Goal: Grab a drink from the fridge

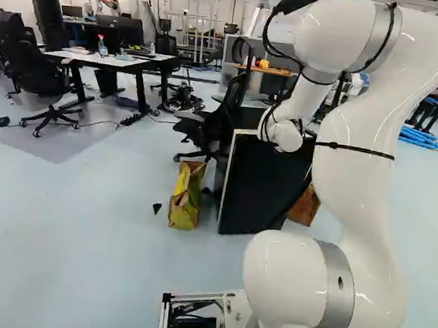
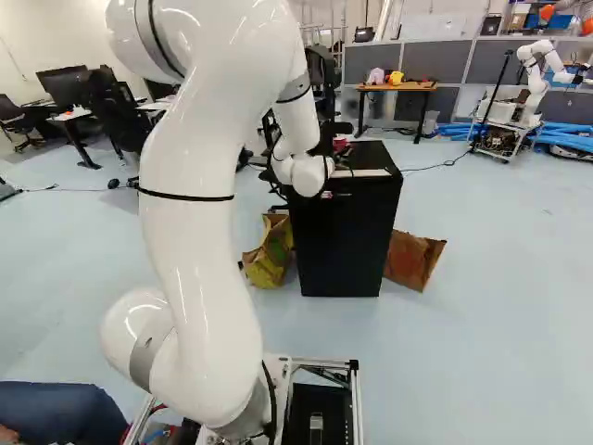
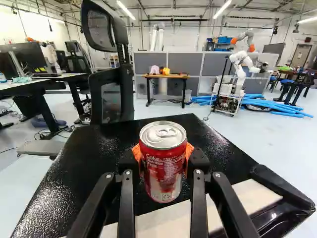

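The fridge [image 2: 338, 246] stands on the floor [image 2: 500, 297] ahead of the white arm [image 2: 199, 241], and above its black top is the drink, a red and silver can [image 3: 163, 163]. The jaws are pinching this can from two sides, with orange pads [image 3: 189, 150] against it; the can is upright, with the ring-pull side up. On its red wall there is pale brand lettering with lines of smaller print under it, and near its foot a small printed mark, too small to make out. The can's far side is hidden, and whether its foot touches the fridge top, I cannot tell. In the right base view a small red patch [image 2: 340, 144] shows over the fridge, but I cannot say surely that it is the can. In the left base view the arm covers a part of the fridge. On the front of the fridge, near the upper edge, is a small label [image 2: 332, 195], not readable. On one side of the fridge is a brown paper bag [image 2: 413, 260], on the other a yellow and brown bag [image 2: 270, 255]. Behind the fridge is an office chair [image 3: 111, 91], and farther beyond the fridge a wooden worktop [image 2: 394, 87] and another robot [image 2: 540, 69].
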Controlling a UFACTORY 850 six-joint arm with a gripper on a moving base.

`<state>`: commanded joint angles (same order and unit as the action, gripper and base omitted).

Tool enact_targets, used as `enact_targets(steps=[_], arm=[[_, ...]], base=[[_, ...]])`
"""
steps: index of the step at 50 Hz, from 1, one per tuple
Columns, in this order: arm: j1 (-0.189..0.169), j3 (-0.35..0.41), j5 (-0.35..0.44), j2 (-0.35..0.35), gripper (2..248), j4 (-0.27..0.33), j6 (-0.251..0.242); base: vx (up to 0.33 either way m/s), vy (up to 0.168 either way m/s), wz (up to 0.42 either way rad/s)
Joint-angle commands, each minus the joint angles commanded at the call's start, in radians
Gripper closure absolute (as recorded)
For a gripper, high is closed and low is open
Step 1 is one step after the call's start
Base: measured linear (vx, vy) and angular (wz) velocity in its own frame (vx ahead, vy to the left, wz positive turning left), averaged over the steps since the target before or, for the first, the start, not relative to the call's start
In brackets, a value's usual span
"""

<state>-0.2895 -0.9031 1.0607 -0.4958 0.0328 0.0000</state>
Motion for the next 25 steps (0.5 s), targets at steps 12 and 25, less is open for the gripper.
enact_targets(steps=[12,25], arm=[[0.013,0.037,-0.009,0.035,150,-0.001,0.000],[0.035,0.098,-0.023,0.093,150,-0.004,0.000]], base=[[0.000,0.000,0.000],[0.000,0.000,0.000]])
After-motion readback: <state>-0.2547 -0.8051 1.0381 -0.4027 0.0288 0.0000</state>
